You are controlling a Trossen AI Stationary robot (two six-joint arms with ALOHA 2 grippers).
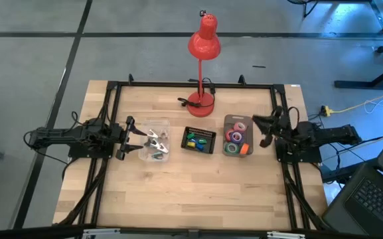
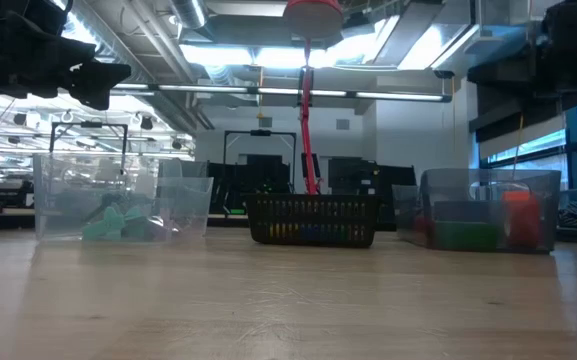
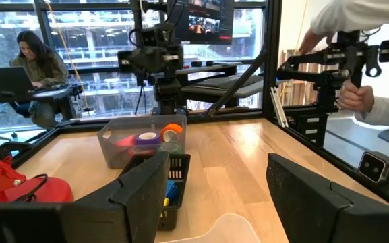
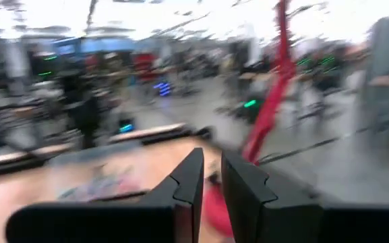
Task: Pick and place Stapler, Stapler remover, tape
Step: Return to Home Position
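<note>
Left gripper hovering left of the black basket, fingers spreading wide, right gripper hovering right of it, fingers nearly touching

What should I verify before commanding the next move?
1. Left gripper open and empty: ok.
2. Right gripper shut, nothing held: ok.
3. Tape rolls inside the grey bin: ok.
4. Staple removers inside the clear bin: ok.
5. Black basket holds staplers: cannot tell; only coloured pieces show.
6. Person's hand beyond the frame, out of the arms' sweep: ok.
</note>
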